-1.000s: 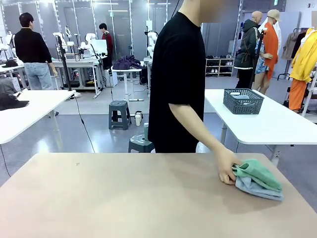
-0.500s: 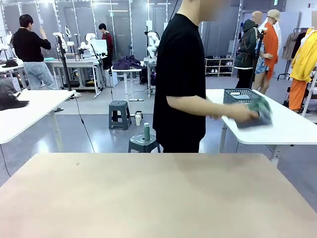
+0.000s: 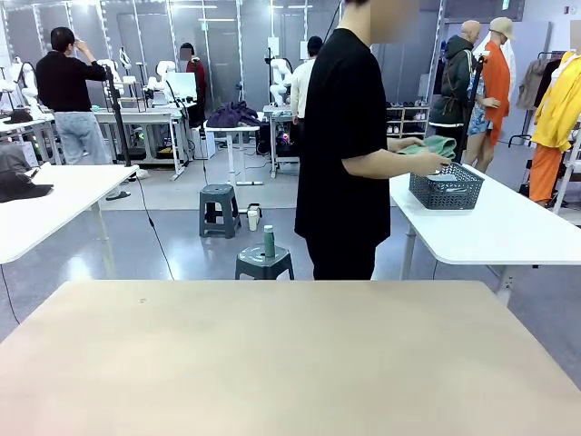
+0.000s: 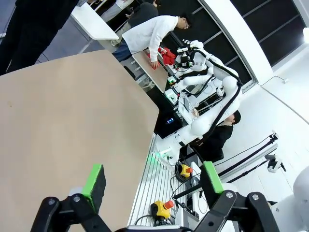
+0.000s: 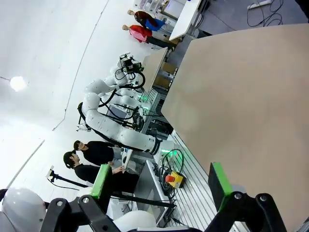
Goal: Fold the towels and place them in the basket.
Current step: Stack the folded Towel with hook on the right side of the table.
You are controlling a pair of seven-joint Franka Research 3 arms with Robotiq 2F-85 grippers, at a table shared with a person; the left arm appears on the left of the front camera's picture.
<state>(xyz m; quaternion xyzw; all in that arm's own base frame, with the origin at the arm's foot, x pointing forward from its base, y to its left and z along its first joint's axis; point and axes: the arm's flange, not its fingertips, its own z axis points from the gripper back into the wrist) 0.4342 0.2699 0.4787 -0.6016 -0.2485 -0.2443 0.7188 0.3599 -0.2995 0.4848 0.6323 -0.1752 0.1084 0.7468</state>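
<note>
Person's hand point(image 3: 434, 162) w/ towels point(image 3: 432, 145) over basket point(image 3: 446, 186) rim (side table), left gripper point(image 4: 153, 181) wide, right gripper point(image 5: 161, 182) wide

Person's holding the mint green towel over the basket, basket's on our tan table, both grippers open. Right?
Wrong table. In the front view the basket sits on the white table behind the person, who holds the mint green towel over it. The left gripper and right gripper are open.

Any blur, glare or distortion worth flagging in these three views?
Front view: sharp and evenly lit, the towels held over the basket show no smear. Left wrist view: wide-angle bending, the table edge runs tilted. Right wrist view: rolled sideways, with a bright lamp flare at upper left.
</note>
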